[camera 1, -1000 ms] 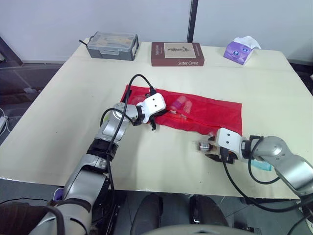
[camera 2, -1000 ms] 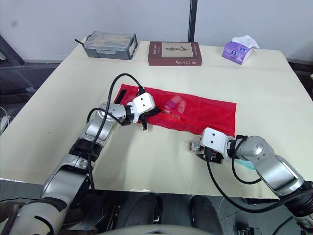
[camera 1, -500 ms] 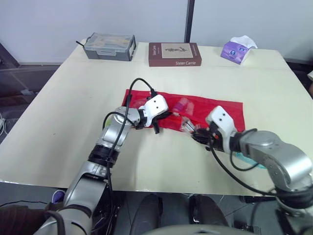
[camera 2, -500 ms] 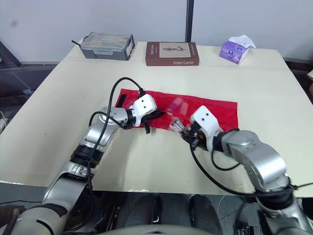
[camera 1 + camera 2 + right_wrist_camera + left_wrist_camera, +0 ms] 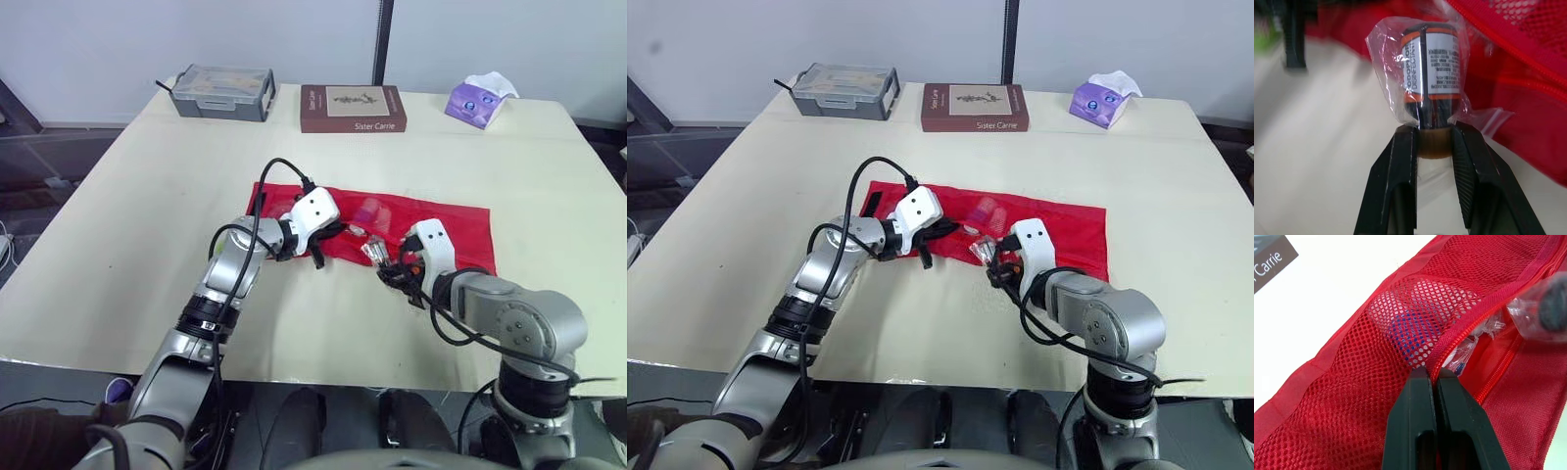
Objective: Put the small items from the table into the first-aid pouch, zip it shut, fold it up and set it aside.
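Observation:
The red mesh first-aid pouch lies flat and unzipped in the middle of the table. My left gripper is shut on the pouch's zipper edge, holding the mesh flap up. Under the mesh sits a blue and white item, and clear wrappers show in the opening. My right gripper is shut on a small disinfectant bottle in a clear plastic bag. The bottle hangs at the pouch's front edge, just right of the left gripper.
Along the far edge of the table stand a grey plastic box, a brown book and a purple tissue pack. Bare tabletop lies left of and in front of the pouch.
My right gripper has carried the wrapped bottle from the tabletop just in front of the pouch up and left to the pouch's front edge. The left gripper keeps its hold on the zipper edge.

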